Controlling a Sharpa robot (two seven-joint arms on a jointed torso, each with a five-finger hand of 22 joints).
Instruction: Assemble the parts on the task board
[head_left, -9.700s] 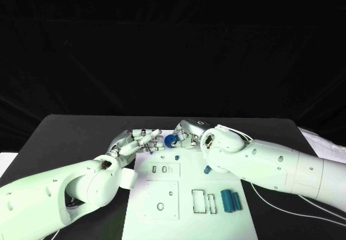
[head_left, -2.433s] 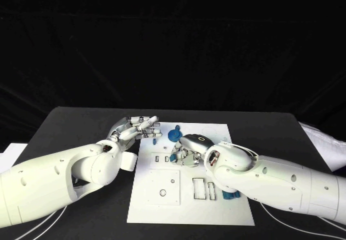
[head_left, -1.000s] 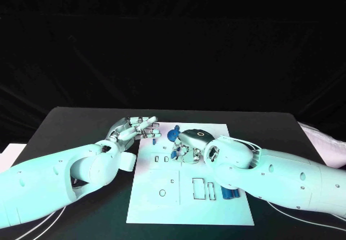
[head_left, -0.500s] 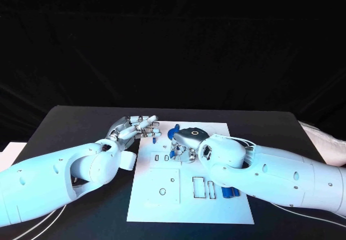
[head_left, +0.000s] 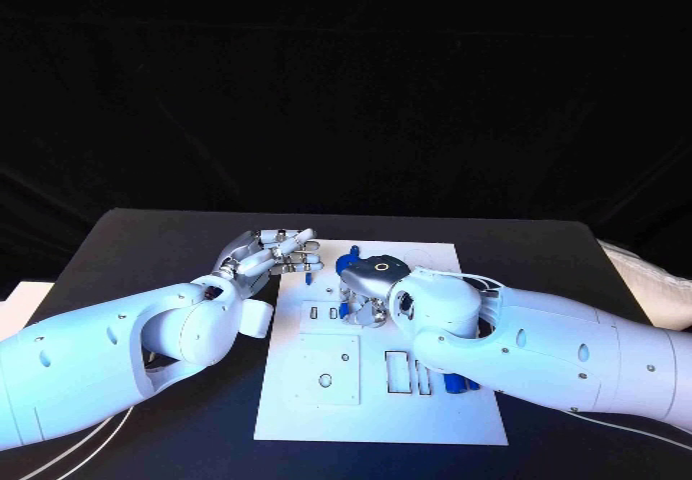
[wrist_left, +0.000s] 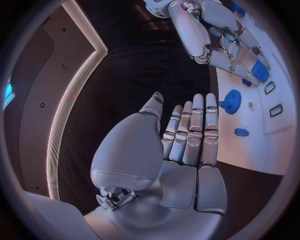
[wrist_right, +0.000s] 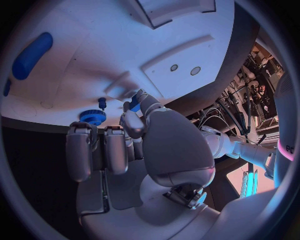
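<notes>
The white task board (head_left: 382, 415) lies in the middle of the table. My right hand (head_left: 369, 296) hovers over its far half and pinches a small blue part (wrist_right: 133, 105) between thumb and finger, just above the two small slots (head_left: 320, 314). The same part (wrist_left: 259, 70) appears in the left wrist view. A blue gear (head_left: 348, 264) stands on the board's far end, just beyond that hand. My left hand (head_left: 274, 256) is held flat with fingers straight at the board's far left corner, holding nothing. A small blue peg (wrist_left: 241, 132) stands near its fingertips.
Long blue pieces (head_left: 456, 383) lie on the board's right side under my right forearm, one also seen from the right wrist (wrist_right: 31, 55). Two rectangular slots (head_left: 405, 373) and a square inset with a round hole (head_left: 327, 368) take up the near half. Black table surrounds the board.
My right hand has left the gear at the far end and come back over the small slots with a small blue part; in the last second it edged slightly left. The left hand stays put.
</notes>
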